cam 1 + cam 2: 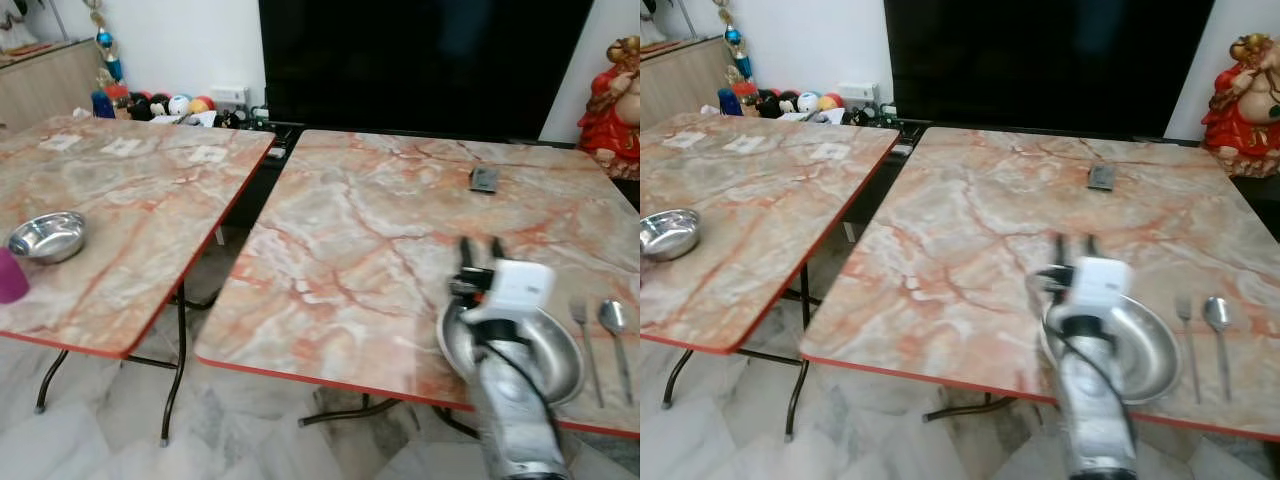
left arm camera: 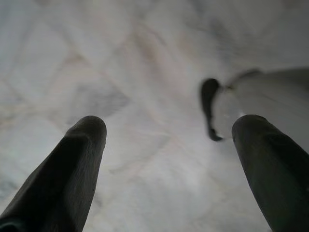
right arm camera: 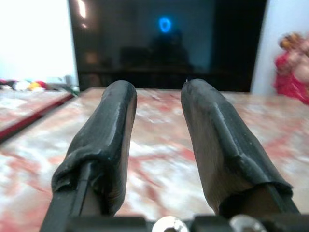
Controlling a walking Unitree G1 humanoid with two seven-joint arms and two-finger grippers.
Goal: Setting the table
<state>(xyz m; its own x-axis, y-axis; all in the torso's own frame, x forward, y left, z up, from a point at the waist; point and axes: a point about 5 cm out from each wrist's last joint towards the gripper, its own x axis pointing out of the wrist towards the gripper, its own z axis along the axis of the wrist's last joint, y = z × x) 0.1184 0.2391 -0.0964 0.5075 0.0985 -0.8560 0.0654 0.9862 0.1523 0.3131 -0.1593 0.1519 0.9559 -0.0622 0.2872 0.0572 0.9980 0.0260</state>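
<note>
A shallow steel dish (image 1: 562, 352) sits near the front edge of the right marble table (image 1: 380, 250). A fork (image 1: 585, 340) and a spoon (image 1: 613, 318) lie side by side just to its right. My right arm reaches over the dish from the front, and my right gripper (image 1: 481, 246) hovers past the dish's far left rim, pointing at the table's far side. In the right wrist view its fingers (image 3: 108, 140) stand apart with nothing between them. My left gripper (image 2: 169, 145) hangs open over the pale floor. A second steel bowl (image 1: 47, 236) rests on the left table (image 1: 150, 190), next to a purple cup (image 1: 10, 276).
A small dark flat object (image 1: 484, 179) lies toward the far side of the right table. A narrow gap separates the two tables. A large dark screen (image 1: 420, 60) stands behind them, a red statue (image 1: 612, 100) at the far right, and toys (image 1: 170, 104) along the back wall.
</note>
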